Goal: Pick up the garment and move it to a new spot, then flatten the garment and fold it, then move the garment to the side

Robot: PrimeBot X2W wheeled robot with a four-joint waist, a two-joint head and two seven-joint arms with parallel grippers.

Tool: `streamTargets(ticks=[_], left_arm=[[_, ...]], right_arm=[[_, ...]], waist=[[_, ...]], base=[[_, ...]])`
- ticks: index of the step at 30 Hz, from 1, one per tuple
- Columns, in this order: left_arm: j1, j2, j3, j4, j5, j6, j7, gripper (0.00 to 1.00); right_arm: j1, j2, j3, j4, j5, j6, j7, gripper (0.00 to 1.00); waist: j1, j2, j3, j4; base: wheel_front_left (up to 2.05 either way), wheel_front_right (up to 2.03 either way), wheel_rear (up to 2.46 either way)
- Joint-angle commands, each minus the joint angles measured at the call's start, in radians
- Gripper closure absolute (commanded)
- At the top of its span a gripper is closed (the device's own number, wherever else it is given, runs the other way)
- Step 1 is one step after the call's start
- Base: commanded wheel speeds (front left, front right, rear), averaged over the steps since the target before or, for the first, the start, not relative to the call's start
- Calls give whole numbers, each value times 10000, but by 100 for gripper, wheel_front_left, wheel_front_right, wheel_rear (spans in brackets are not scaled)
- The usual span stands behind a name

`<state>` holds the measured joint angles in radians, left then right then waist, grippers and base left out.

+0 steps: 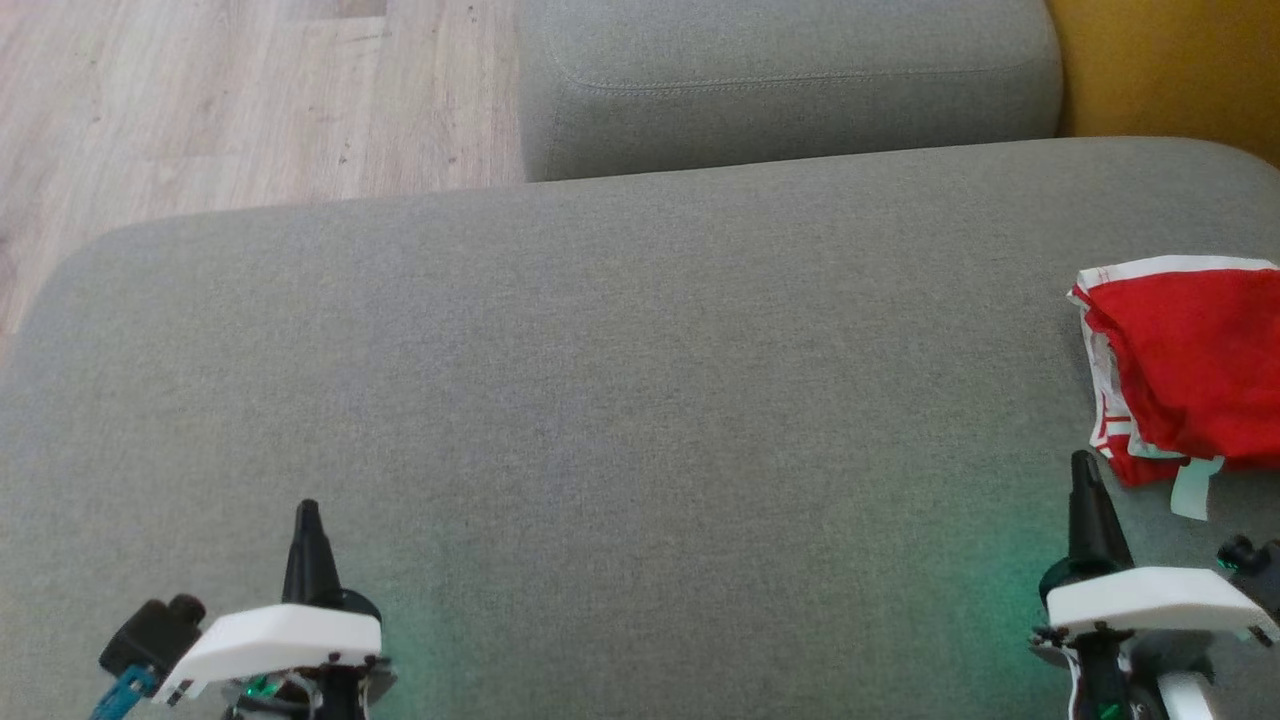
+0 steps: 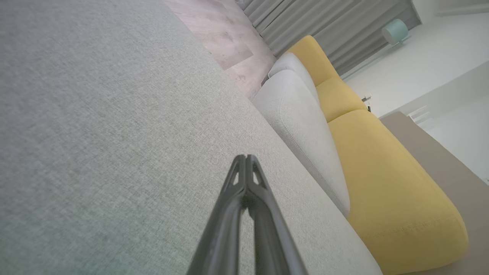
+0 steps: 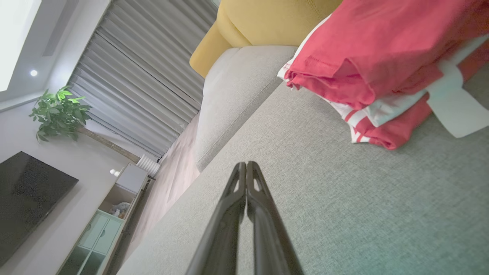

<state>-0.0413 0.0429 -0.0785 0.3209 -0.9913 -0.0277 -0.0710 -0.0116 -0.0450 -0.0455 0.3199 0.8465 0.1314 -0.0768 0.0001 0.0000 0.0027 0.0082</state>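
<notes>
Garment, red-and-white cloth, folded [image 1: 1190,370]: one, at right edge of grey fabric cushion [image 1: 600,400]; open room leftward. Two grippers: left gripper [image 1: 307,510], right gripper [image 1: 1082,462], jaws closed, empty.

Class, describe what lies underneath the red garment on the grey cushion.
The red garment rests on the grey cushion. White striped layers and a white tag poke out beneath its top fold; anything deeper is covered.

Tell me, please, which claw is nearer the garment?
The right claw: its tip sits just short of the red garment, while the left claw is far across the grey cushion.
</notes>
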Motion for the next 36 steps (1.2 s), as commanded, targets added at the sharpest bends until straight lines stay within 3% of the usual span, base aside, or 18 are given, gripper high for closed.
streamTargets(ticks=[1, 36], left_arm=[[-556, 37, 281, -335, -165, -69, 39, 100], [-621, 58, 1226, -576, -3630, -623, 1077, 100]], right_arm=[[-540, -63, 43, -364, 204, -4, 55, 100], [-782, -74, -357, -588, 4494, -6, 1104, 100]], waist=[[-1, 0, 0, 0], [-1, 0, 2, -48]], base=[[0, 0, 0], [0, 0, 0]])
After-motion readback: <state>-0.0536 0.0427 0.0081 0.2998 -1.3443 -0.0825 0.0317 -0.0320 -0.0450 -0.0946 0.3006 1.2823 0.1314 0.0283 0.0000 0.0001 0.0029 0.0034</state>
